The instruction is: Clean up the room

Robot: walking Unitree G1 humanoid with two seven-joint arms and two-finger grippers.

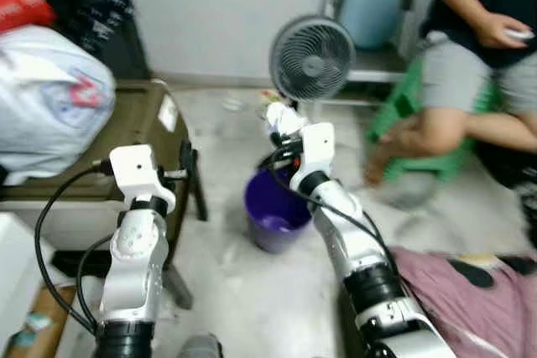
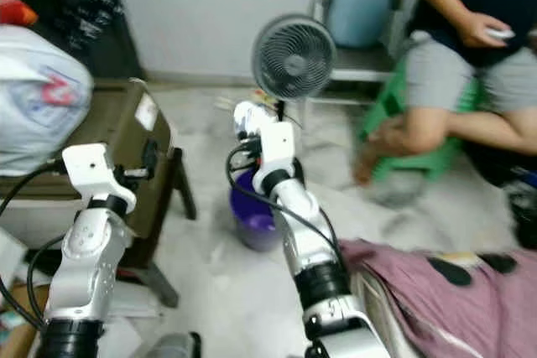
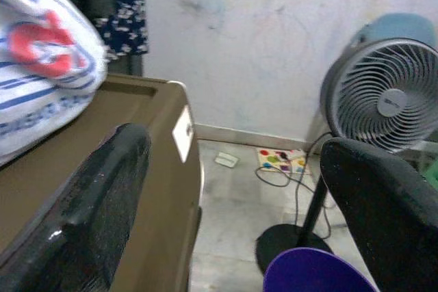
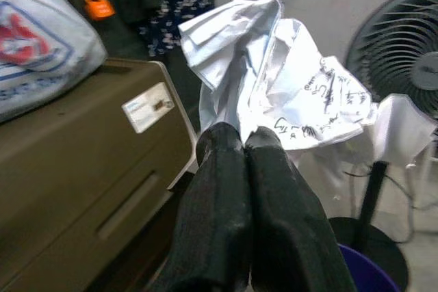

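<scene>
A: Holding a crumpled sheet of paper (image 4: 274,94) with handwriting on it, the right gripper (image 4: 250,143) has its two black fingers pressed together on the sheet's lower edge, no gap between them. In the head views that wad (image 1: 281,117) sits at the end of the raised right arm, above and slightly behind the purple bucket (image 1: 275,211).

B: So which step is this?

A: I judge it to be the carry to the bin: trash is in hand, not yet dropped. The next move calls for bringing the gripper squarely over the bucket's mouth, then parting the fingers so the paper falls inside and not on the floor.

B: What is in the bucket?

A: Its inside looks dark purple; I cannot make out any contents from here.

B: And the other arm?

A: The left gripper (image 3: 233,203) hangs wide open and holds nothing, its fingers framing the bucket rim and the base of the standing fan (image 1: 311,59). It is beside a brown cabinet (image 1: 147,136).

B: Anything else around?

A: A white printed bag (image 1: 50,102) lies on top of that cabinet. To the right of the fan, a person (image 1: 470,64) sits on a green stool (image 1: 403,106). A pink cloth (image 1: 470,291) lies on the floor to the right. Small litter, including a colourful card (image 3: 282,160), lies near the wall, so I judge more pickups remain.
</scene>
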